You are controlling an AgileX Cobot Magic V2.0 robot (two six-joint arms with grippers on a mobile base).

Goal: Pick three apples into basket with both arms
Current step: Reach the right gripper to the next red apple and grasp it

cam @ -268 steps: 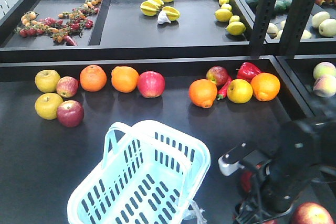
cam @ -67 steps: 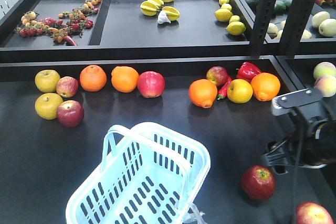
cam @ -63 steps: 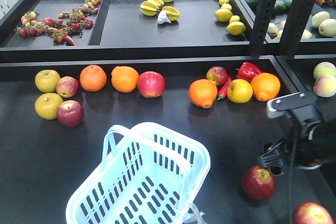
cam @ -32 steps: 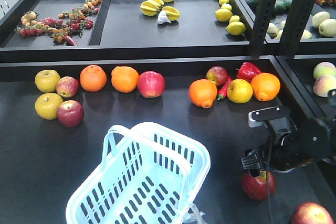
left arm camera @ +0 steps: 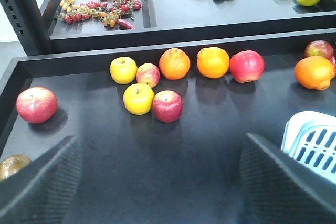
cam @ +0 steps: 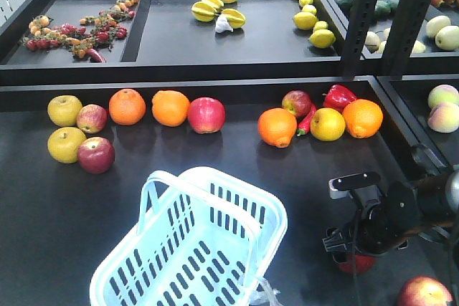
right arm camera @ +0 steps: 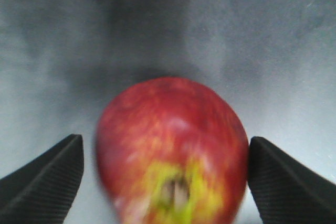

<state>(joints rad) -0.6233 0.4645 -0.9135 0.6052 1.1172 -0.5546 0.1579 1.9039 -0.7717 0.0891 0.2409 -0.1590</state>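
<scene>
**Right gripper straddles apple on table; left gripper spread, holding nothing**

- Right gripper (right arm camera: 165,140): jaws spread, one finger on each side of the apple (right arm camera: 170,145). Not clenched.
  - A strip of table shows between the left finger (right arm camera: 47,177) and the fruit.
  - The right finger (right arm camera: 286,182) sits at the apple's edge. The wrist view is blurred, so I cannot tell whether it touches.
- Apple: rests on the dark table (cam: 301,177), stem end with its yellow-green patch toward the wrist camera.
  - In the front view it is mostly hidden under the right arm (cam: 380,220). Only a red sliver shows below the wrist, right of the basket (cam: 269,209) and apart from it.
- Basket: stands on the table, turned diagonally, with its handle raised across the opening. A clear plastic scrap (cam: 267,288) lies at its near right corner.
- Corner apple (cam: 423,292): on the table at the bottom right edge, near the arm and free of it.
- Dark apple (cam: 95,154): far left, touching a yellow apple (cam: 66,144) and well apart from the basket.
- Left gripper (left arm camera: 160,138): fingers wide apart, bare table between them. The dark apple and yellow apple lie beyond it, and the basket rim shows at the right edge of its view.
- Back row: oranges (cam: 127,106), a pink-red apple (cam: 206,115) and a red pepper (cam: 338,96) along the far wall.
</scene>
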